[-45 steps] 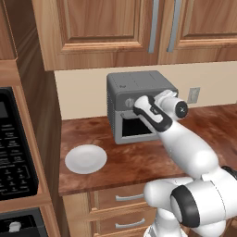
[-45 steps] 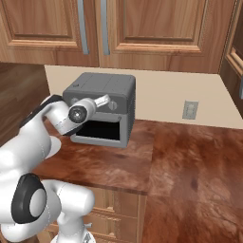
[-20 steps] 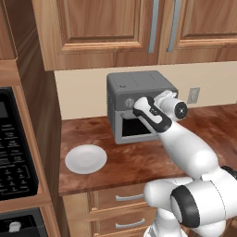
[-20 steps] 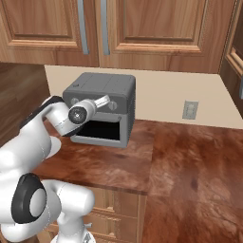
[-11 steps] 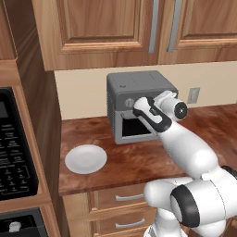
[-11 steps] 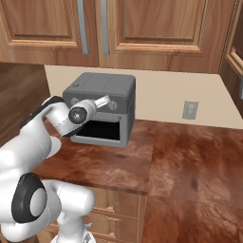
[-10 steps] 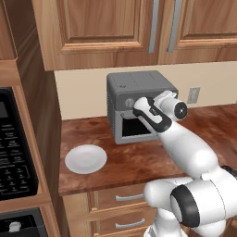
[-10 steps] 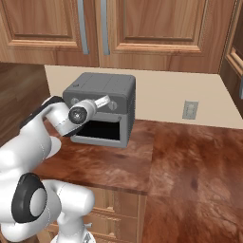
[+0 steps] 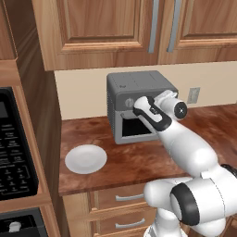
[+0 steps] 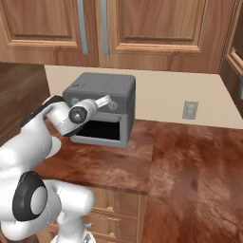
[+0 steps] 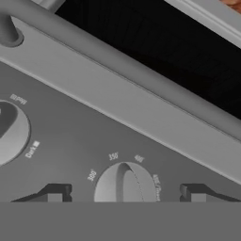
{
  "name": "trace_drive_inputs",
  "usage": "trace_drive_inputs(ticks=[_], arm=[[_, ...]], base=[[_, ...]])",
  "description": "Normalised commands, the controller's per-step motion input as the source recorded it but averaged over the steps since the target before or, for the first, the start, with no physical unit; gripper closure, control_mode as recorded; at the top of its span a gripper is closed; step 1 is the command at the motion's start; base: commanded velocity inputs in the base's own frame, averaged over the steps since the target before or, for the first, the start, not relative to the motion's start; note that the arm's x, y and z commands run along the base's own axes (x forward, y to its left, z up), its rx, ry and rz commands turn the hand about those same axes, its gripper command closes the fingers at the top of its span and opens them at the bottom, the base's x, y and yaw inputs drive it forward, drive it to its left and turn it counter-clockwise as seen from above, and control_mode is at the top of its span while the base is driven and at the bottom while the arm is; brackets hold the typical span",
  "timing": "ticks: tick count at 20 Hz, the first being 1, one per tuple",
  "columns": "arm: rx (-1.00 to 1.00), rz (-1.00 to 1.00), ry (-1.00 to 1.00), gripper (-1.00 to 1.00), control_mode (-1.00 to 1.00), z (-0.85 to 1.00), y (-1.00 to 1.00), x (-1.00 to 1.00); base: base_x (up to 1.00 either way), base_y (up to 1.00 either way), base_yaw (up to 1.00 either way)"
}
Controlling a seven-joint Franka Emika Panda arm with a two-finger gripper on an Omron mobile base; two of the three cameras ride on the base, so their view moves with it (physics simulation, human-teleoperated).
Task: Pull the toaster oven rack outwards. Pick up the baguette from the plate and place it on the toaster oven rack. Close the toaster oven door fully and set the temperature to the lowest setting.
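In the hand view you see the two dark fingertips (image 11: 54, 193) standing wide apart, one at each side of a round temperature knob (image 11: 124, 182), so the gripper (image 11: 123, 194) is open around the knob and you cannot tell if the tips touch it. Just beyond the knob lies the thin bar handle (image 11: 122, 63) of the toaster oven door (image 11: 141, 101), and the door is closed against the toaster oven (image 9: 139, 95). In the left base view your gripper (image 9: 140, 104) is pressed close to the knob row on the oven front. The plate (image 9: 86, 159) rests on the counter (image 9: 139, 159) near the oven, to its left and a little in front, and it is bare
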Motion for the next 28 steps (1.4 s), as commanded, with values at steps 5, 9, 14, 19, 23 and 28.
trace_drive_inputs(ticks=[5,9,14,19,23,28], arm=[[0.00,0.00,0.01,-1.00,-1.00,-0.08,0.04,0.00],[0.00,0.00,0.00,-1.00,-1.00,0.00,0.00,0.00],[0.00,0.00,0.00,-1.00,-1.00,0.00,0.00,0.00],[0.00,0.00,0.00,1.00,-1.00,0.00,0.00,0.00],[0.00,0.00,0.00,1.00,-1.00,0.00,0.00,0.00],[0.00,0.00,0.00,1.00,-1.00,0.00,0.00,0.00]], base=[[0.00,0.00,0.00],[0.00,0.00,0.00],[0.00,0.00,0.00],[0.00,0.00,0.00],[0.00,0.00,0.00],[0.00,0.00,0.00]])
